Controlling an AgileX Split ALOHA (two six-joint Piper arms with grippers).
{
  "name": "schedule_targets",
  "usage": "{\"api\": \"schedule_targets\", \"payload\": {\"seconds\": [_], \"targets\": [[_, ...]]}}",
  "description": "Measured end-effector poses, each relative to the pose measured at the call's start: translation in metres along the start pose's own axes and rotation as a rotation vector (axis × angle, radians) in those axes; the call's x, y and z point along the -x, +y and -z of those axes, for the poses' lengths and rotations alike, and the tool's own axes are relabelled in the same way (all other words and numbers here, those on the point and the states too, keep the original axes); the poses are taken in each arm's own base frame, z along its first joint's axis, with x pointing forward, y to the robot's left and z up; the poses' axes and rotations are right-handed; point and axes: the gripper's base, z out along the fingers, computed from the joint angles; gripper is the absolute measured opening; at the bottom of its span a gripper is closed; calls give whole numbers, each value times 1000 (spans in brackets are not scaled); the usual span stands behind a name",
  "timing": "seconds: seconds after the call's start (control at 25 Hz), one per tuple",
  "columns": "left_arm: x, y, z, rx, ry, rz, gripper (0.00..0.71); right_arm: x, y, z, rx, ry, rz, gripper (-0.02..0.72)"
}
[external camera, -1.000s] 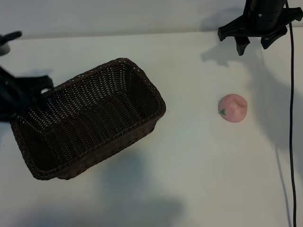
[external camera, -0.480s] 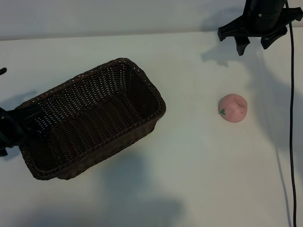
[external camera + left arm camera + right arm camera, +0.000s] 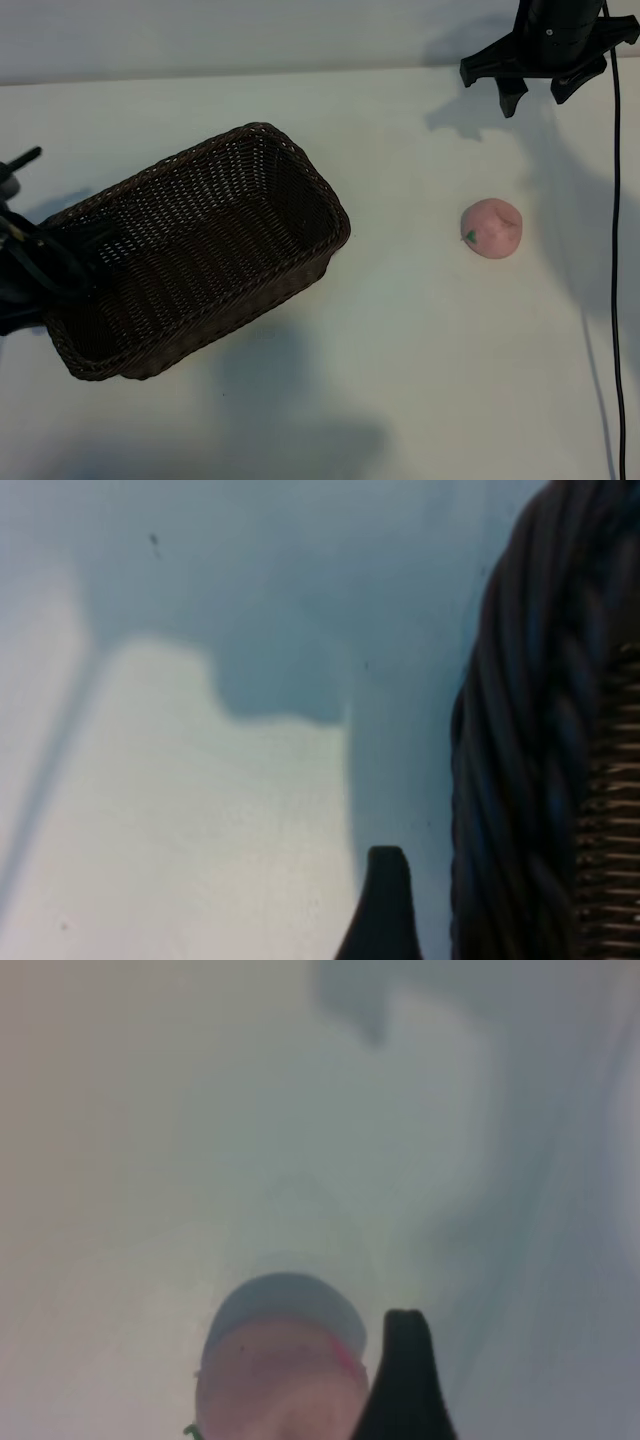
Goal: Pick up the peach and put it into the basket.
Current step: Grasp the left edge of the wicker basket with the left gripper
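The dark-brown wicker basket (image 3: 195,250) sits tilted on the white table (image 3: 400,380), its long axis running diagonally, and it is empty inside. The peach (image 3: 492,229) lies on the table well to the right of the basket, apart from it, its small green leaf mark on the side facing the basket. The left gripper (image 3: 35,270) is at the basket's left end, just beside the braided rim, with its jaws spread; in the left wrist view one dark fingertip (image 3: 385,905) stands close to the outside of the basket's rim (image 3: 520,740), but whether it touches cannot be told. The right gripper (image 3: 532,88) hangs beyond the peach, toward the table's far edge, jaws spread and holding nothing; its wrist view shows the peach (image 3: 280,1370) just beside one fingertip (image 3: 405,1375).
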Motion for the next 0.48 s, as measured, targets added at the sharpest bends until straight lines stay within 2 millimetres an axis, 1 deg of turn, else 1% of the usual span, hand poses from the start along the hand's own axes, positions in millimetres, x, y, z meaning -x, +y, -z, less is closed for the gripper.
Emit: {"api": "schedule_targets", "payload": {"seconds": [0.28,0.48], "targets": [[-2,1,-26,34,50,-2,589,0,0,0,0,0,1,539],[-2,1,-34,44,63,-4,589,0,0,0,0,0,2,539]]}}
